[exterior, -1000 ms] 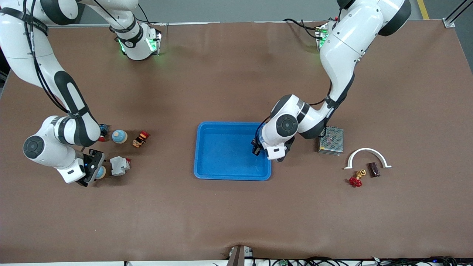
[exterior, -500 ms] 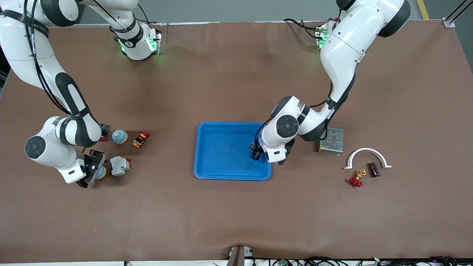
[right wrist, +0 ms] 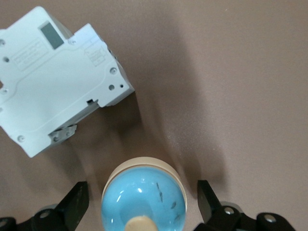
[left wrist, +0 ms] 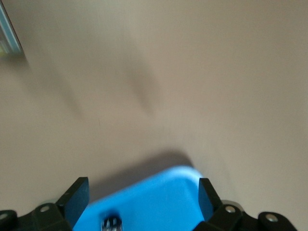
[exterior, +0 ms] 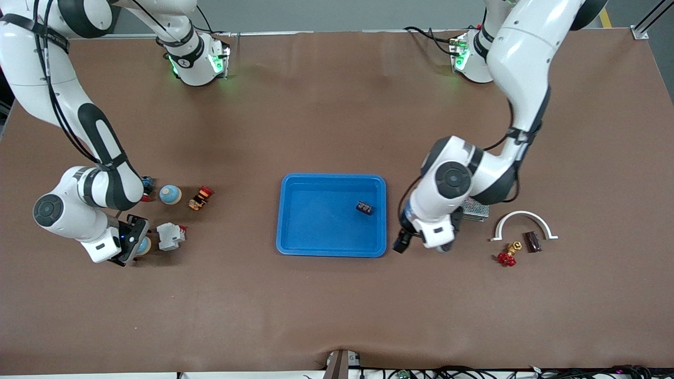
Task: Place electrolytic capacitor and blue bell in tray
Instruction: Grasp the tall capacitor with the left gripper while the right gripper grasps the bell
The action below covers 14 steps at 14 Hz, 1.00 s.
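The electrolytic capacitor (exterior: 364, 208), small and dark, lies in the bright-blue tray (exterior: 316, 231) near its edge toward the left arm's end. My left gripper (exterior: 401, 244) hangs open and empty just off the tray's corner. In the left wrist view the tray (left wrist: 159, 197) and the capacitor (left wrist: 110, 224) show between the left gripper's (left wrist: 143, 195) spread fingers. My right gripper (exterior: 135, 246) is low at the blue bell (exterior: 144, 245). In the right wrist view the bell (right wrist: 144, 199) sits between the right gripper's (right wrist: 143, 196) open fingers, which stand apart from it.
A white circuit breaker (exterior: 170, 236) lies right beside the bell. A second blue bell (exterior: 170, 195) and a red-yellow switch (exterior: 200, 198) sit farther from the front camera. Toward the left arm's end are a grey mesh box (exterior: 476, 208), a white arch (exterior: 523, 220), a red valve (exterior: 506, 258) and a dark component (exterior: 533, 241).
My left gripper opened and left the capacitor in the tray, then drew out of the tray toward the left arm's end. The right arm has hardly moved.
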Tool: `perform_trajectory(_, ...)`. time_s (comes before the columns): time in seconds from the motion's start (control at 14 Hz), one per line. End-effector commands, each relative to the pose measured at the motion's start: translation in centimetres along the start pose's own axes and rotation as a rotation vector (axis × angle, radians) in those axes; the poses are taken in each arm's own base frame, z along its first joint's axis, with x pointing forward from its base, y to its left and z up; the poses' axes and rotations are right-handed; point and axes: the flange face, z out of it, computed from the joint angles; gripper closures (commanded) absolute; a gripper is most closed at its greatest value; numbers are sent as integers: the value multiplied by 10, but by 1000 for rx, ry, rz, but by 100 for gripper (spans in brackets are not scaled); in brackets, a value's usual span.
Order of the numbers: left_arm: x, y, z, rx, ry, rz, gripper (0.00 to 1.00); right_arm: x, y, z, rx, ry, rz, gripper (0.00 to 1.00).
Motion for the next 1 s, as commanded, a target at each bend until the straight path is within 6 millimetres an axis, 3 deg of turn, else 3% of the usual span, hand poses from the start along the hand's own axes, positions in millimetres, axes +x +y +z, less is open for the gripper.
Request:
perform_trajectory(0.0, 55, -13, -23, 50, 39, 37, 0, -2, 8, -12, 20, 15, 1, 0)
perform_trajectory(0.21, 132, -32, -36, 100, 38, 96, 0, -12, 8, -5, 20, 16, 12, 0)
perform_trajectory(0.5, 245, -69, -30, 147, 63, 188, 0, -13, 6, -2, 25, 16, 15, 0)
perform_trajectory(0.71, 278, -85, -6, 180, 67, 236, 0, -12, 5, 2, 31, 22, 20, 0)
perform_trajectory(0.93, 336, -112, 7, 192, 115, 263, 0, -10, 4, 2, 34, 30, 27, 0)
